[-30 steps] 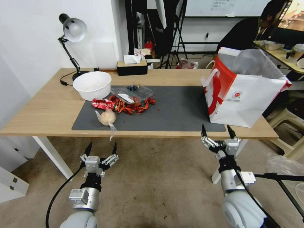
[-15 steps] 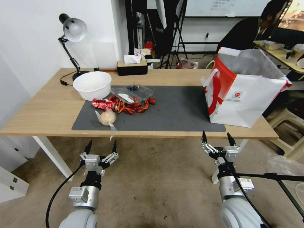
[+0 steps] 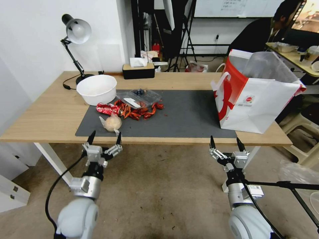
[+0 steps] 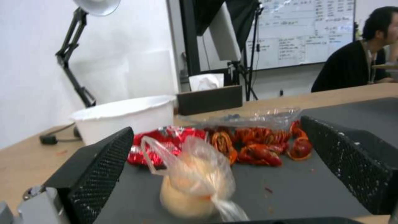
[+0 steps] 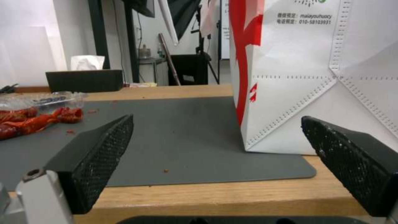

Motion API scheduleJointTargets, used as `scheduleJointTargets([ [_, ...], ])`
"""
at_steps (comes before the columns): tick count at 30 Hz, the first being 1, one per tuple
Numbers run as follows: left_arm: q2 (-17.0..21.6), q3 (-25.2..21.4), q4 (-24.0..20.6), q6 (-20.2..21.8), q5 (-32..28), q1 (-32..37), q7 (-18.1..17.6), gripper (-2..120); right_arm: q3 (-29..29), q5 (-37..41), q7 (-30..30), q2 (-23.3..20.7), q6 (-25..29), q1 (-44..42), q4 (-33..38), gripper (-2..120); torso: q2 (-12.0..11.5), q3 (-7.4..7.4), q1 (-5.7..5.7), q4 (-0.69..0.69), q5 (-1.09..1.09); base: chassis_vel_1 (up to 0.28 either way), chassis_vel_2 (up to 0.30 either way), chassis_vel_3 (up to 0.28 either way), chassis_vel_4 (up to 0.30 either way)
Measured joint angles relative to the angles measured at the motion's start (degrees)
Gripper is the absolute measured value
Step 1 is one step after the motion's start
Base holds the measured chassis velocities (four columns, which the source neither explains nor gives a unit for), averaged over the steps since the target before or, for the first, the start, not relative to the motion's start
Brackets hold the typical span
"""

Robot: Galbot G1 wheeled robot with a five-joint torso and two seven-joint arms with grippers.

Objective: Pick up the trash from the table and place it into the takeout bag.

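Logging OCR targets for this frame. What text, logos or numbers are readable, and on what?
"010-58103931": phone number on the white face of the takeout bag, right wrist view.
"maiayouhuoy": roughly how the small Latin line above it reads; uncertain.
Chinese characters beside it: too small to read.
Small red round logo on the takeout bag in the head view: unreadable.
Whiteboard writing: blurred, unreadable.
Red wrapper: print not legible.

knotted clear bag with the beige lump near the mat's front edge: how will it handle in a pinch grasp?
The knotted clear plastic bag with the beige lump looks thin and crinkled, so it will probably deform and may slip. Its rounded lump could roll if nudged. Its loose tail overhangs the dark grey rectangular mat, a likely snag. Open left gripper faces it.
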Motion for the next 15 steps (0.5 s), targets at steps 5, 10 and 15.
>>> scheduleJointTargets([
  [5,4.05,1.30,2.37,-0.32,-2.82,-3.70,0.32,100,-0.02,-0.46,0.09,0.21,-0.13,0.02,-0.02,100,0.00,0.00,0.00,0.00,0.00,0.000,0.000,0.000,0.000],
  [10,11.21,4.41,8.63,-3.24,-7.77,-9.41,4.87,100,-0.46,-1.47,0.15,0.86,-0.34,0.30,-0.18,100,0.00,0.00,0.00,0.00,0.00,0.000,0.000,0.000,0.000],
  [15,16.64,7.40,12.77,-4.36,-10.73,-12.60,7.78,100,-0.62,-1.83,0.26,1.04,-0.57,0.64,-0.22,100,0.00,0.00,0.00,0.00,0.00,0.000,0.000,0.000,0.000],
])
